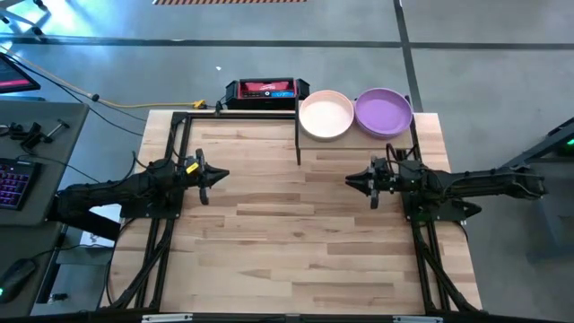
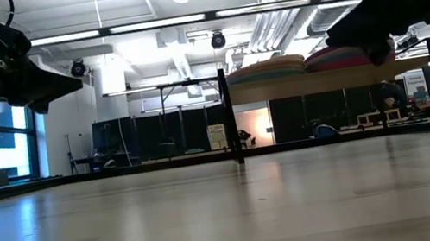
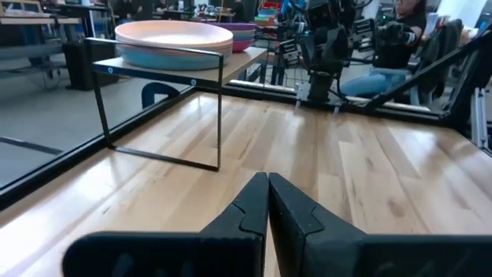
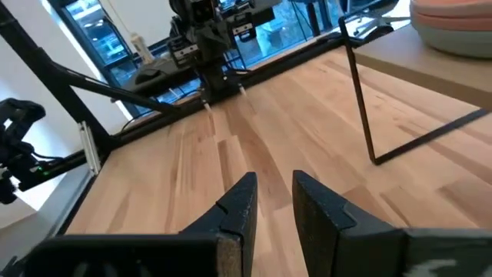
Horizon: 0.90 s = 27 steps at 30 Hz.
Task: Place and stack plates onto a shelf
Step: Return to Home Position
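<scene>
The shelf (image 2: pixel 322 81) stands at the table's far edge, right of the middle, on thin black posts (image 1: pixel 298 139). Two stacks of plates rest on it: one topped by the cream plate (image 1: pixel 326 115), the other by the purple plate (image 1: pixel 384 112). In the left wrist view a pale teal plate (image 3: pixel 165 55) shows under the cream one. My left gripper (image 1: pixel 221 175) hovers over the table's left half, shut and empty (image 3: pixel 267 192). My right gripper (image 1: pixel 352 182) hovers over the right half, near the shelf's front, slightly open and empty (image 4: pixel 274 188).
A red and black box (image 1: pixel 265 91) lies just beyond the table's far edge, left of the shelf. Bare wooden tabletop (image 1: pixel 296 242) stretches between and in front of the two grippers. A desk with a keyboard (image 1: pixel 13 184) stands off the table's left side.
</scene>
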Each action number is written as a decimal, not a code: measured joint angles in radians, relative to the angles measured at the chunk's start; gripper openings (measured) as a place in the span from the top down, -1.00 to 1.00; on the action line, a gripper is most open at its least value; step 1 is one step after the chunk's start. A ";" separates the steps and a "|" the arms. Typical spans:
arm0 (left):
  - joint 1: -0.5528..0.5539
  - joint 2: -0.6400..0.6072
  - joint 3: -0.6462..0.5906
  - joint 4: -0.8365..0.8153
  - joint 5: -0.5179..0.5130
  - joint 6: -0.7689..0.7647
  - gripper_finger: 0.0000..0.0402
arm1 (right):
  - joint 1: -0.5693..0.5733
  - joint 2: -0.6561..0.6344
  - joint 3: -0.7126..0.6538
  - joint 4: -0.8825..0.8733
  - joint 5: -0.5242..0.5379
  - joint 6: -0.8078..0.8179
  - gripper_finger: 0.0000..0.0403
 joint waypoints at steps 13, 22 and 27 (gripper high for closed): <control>0.000 0.000 0.000 0.000 0.000 -0.004 0.98 | 0.000 0.000 0.000 -0.115 -0.018 0.153 0.67; 0.000 0.000 0.001 0.000 0.000 -0.004 0.98 | 0.000 0.000 0.000 -0.119 -0.020 0.149 0.67; 0.000 0.000 0.001 0.001 0.000 -0.004 0.98 | 0.000 -0.005 0.000 -0.124 -0.020 0.149 0.67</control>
